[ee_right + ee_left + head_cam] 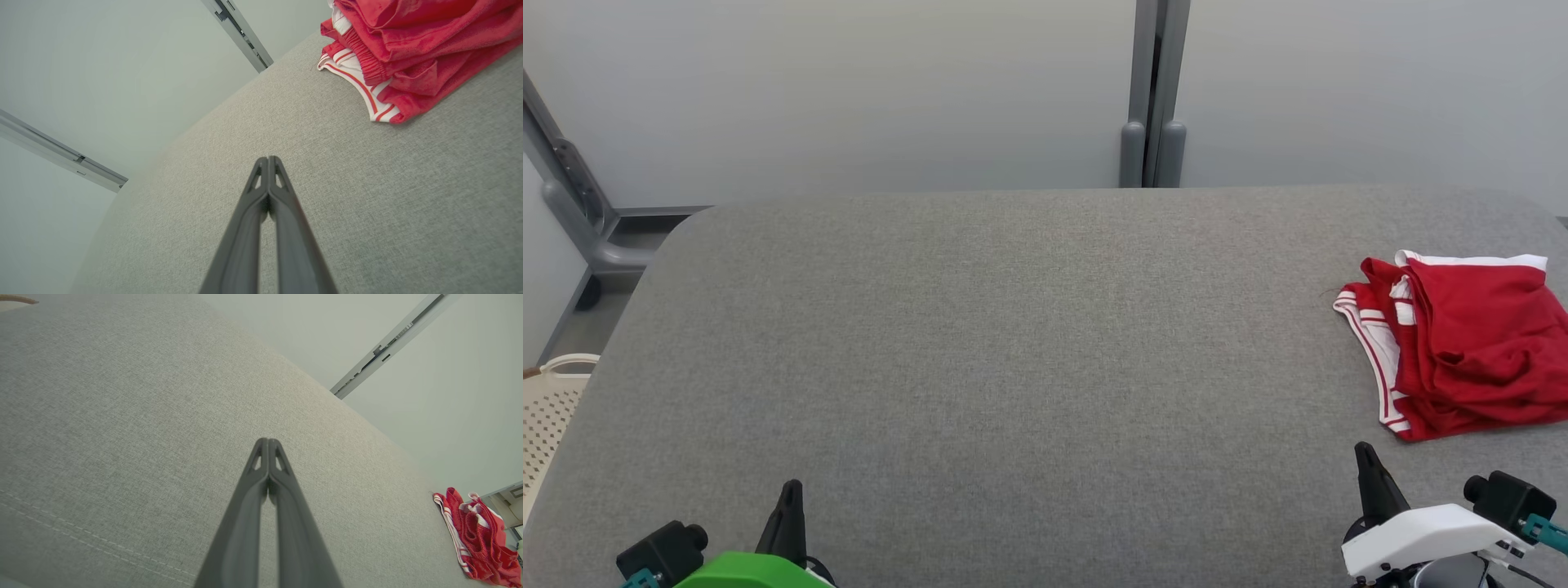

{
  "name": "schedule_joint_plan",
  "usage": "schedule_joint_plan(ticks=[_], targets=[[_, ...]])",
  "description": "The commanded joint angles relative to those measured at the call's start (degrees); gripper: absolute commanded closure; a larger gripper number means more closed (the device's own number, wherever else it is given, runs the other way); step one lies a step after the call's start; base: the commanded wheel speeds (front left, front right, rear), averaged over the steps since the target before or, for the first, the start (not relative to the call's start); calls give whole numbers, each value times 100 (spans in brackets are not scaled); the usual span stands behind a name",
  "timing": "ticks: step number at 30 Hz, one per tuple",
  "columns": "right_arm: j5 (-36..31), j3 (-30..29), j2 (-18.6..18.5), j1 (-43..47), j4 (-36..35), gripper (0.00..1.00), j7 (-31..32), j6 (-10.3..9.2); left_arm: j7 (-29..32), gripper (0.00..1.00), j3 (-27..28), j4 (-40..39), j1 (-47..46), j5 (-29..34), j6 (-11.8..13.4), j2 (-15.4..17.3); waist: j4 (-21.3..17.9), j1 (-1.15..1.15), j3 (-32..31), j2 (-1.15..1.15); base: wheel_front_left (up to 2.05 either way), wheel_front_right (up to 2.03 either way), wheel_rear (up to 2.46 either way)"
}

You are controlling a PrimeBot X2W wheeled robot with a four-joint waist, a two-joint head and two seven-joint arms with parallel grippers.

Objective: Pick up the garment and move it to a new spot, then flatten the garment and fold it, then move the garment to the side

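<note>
The garment (1462, 343) is red with white-striped trim and lies folded at the right edge of the grey fabric table (1013, 343). It also shows at the lower right of the left wrist view (478, 535) and at the top right of the right wrist view (408, 45). My left gripper (791, 492) sits at the table's near left, shut, with nothing between its fingers (268, 442). My right gripper (1365, 454) stands shut and empty just in front of the garment, a short way from its near hem. In its own wrist view the right gripper (268, 160) has both fingers pressed together.
A pale wall with a grey vertical post (1153, 106) stands behind the table. A white perforated basket (551, 408) sits beside the table's left edge. Wide bare tabletop stretches from the left across the middle.
</note>
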Motion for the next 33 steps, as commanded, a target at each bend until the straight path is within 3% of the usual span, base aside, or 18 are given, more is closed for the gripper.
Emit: schedule_joint_plan(ticks=[1,33], targets=[[232,-46,-31,-18,-155,100,35,-1,56,100,116,-56,-216,-161,-63,-2,-8,0,10,0,0,0,0],[2419,-399,-43,136,-693,100,432,-1,663,100,771,48,-588,-1652,-637,-531,-139,0,187,0,0,0,0]])
